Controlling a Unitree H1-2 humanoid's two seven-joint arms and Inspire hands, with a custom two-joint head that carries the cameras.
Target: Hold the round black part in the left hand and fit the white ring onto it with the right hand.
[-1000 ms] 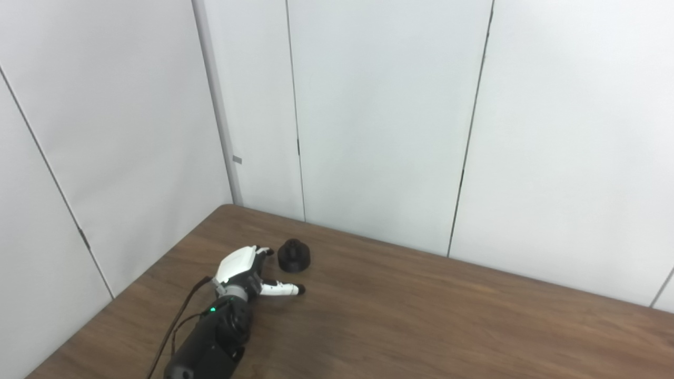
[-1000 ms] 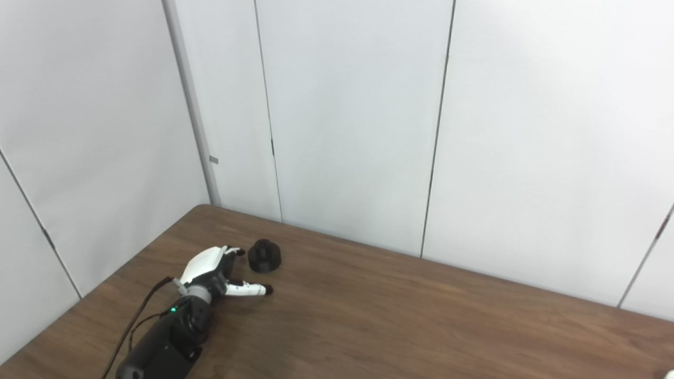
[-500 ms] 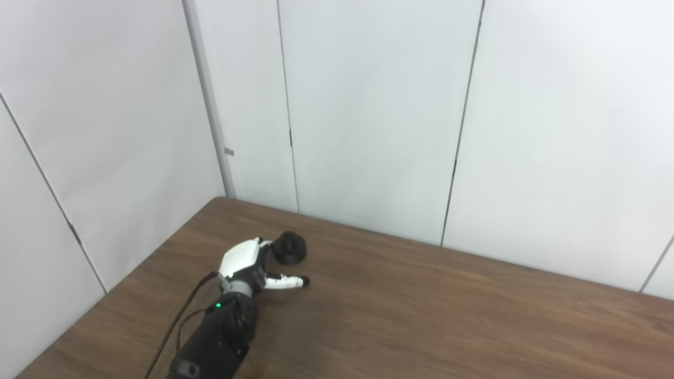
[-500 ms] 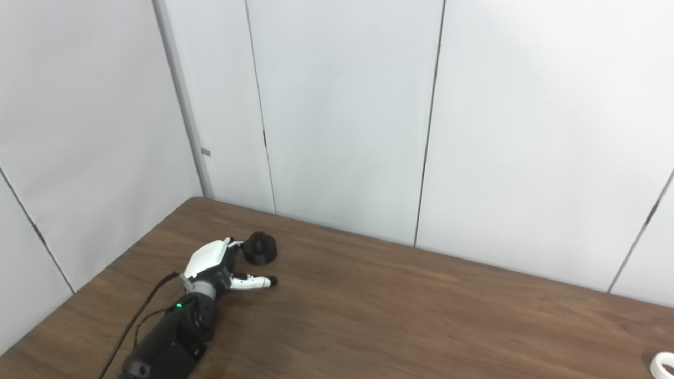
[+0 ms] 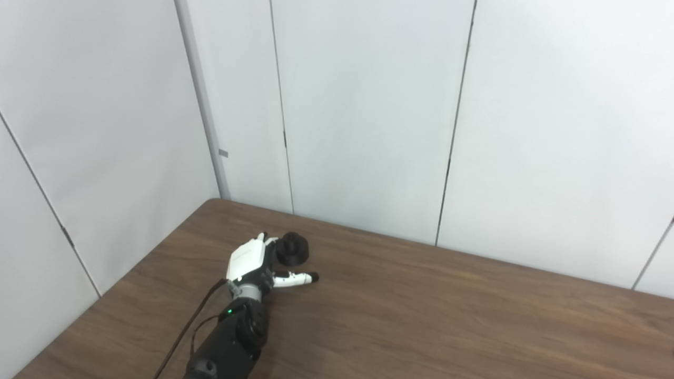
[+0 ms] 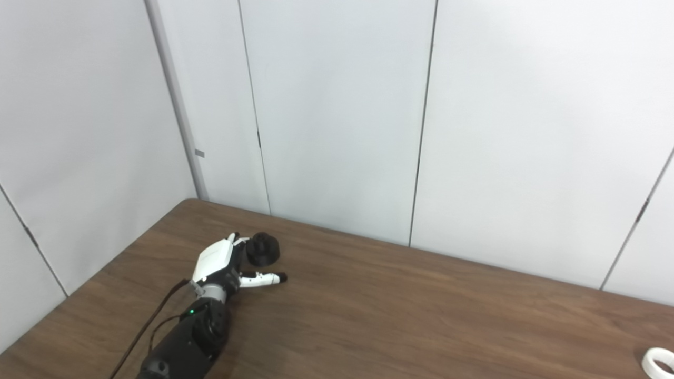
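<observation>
The round black part (image 5: 292, 250) stands on the brown table near its far left corner. My left hand (image 5: 253, 263) lies right beside it on its left, fingers spread and reaching toward its far side, thumb pointing right along the table below it. The hand is open and its fingers touch or nearly touch the part. The white ring (image 6: 657, 361) lies on the table at the lower right edge of the right eye view, partly cut off. My right hand is not in view.
White wall panels (image 5: 368, 116) stand close behind the table and along its left side. The table's left edge (image 5: 121, 279) runs diagonally near my left arm. A black cable (image 5: 184, 337) trails along the forearm.
My left hand has moved forward and right up against the black part, which was a short gap away before. The camera has shifted, bringing the white ring into the right eye view.
</observation>
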